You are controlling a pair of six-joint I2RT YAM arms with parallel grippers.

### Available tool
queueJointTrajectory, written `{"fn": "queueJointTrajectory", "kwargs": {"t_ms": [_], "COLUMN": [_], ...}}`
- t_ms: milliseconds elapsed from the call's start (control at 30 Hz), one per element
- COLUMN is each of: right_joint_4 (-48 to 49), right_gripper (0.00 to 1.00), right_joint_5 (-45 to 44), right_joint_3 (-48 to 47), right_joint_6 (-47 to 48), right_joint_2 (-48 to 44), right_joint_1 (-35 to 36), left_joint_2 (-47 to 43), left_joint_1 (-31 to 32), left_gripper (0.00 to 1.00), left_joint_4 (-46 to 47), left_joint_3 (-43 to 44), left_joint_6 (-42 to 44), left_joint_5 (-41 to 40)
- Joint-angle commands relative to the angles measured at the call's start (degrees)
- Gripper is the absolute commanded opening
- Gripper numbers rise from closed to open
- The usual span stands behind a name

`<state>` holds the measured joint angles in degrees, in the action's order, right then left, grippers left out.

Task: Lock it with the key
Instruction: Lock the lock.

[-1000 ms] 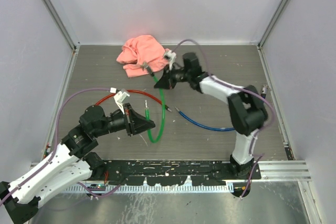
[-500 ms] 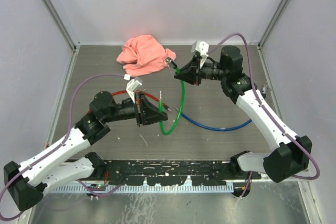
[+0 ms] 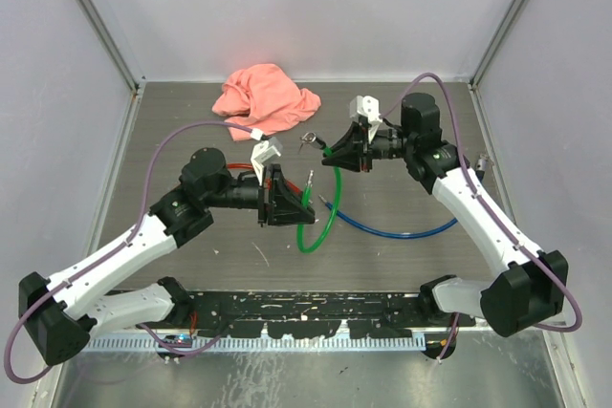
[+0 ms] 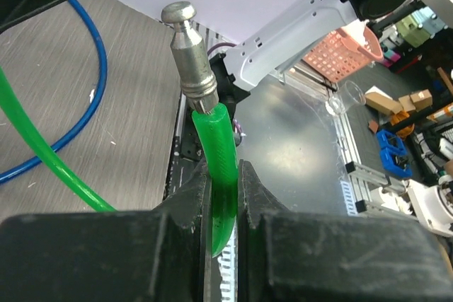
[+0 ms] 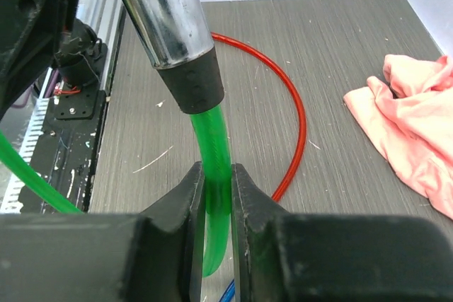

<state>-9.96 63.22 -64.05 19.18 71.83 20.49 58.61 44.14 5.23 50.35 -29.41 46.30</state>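
Left hand (image 3: 298, 204) moved inward — clamps green cable (image 4: 216, 139); right hand (image 3: 330, 152) too.

No readable text, labels, brands or nos. in any view.
Top view: white clip (image 3: 268, 152) just below the pink cloth (image 3: 263, 97) and a 2nd white clip (image 3: 364, 105) to the cloth's right are too small to read. Left wrist view: cardboard boxes (image 4: 419, 98) in the bkgd are blurred, with no legible print.
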Motion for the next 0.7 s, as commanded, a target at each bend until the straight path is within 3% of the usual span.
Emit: {"fn": "queueJointTrajectory", "kwargs": {"t_ms": [0,233,667], "right_joint_4": [-2.29,-7.61,-14.27], "right_gripper": [0.01,0.01,0.01], "right_joint_5": [8.29,11.70,14.05], "right_joint_3": [-1.70,-2.88,-4.48], "right_joint_6": [0.46,6.23,12.83], "right_joint_2": [-3.66,-3.95,-3.51], "right_joint_1": [0.40,0.40,0.67], "left_joint_2": [-0.49,0.46,3.86], "left_joint_1": [-0.53,-0.80,-2.58], "left_gripper": [0.00,0.00,0.00], "left_joint_4": [-2.11,-8.18,-10.42], "left_joint_3": [3.69,6.83,9.14], "left_joint_6": [7.64,12.96,14.79], "left_joint_5": [-0.74,-0.98,0.23]}}
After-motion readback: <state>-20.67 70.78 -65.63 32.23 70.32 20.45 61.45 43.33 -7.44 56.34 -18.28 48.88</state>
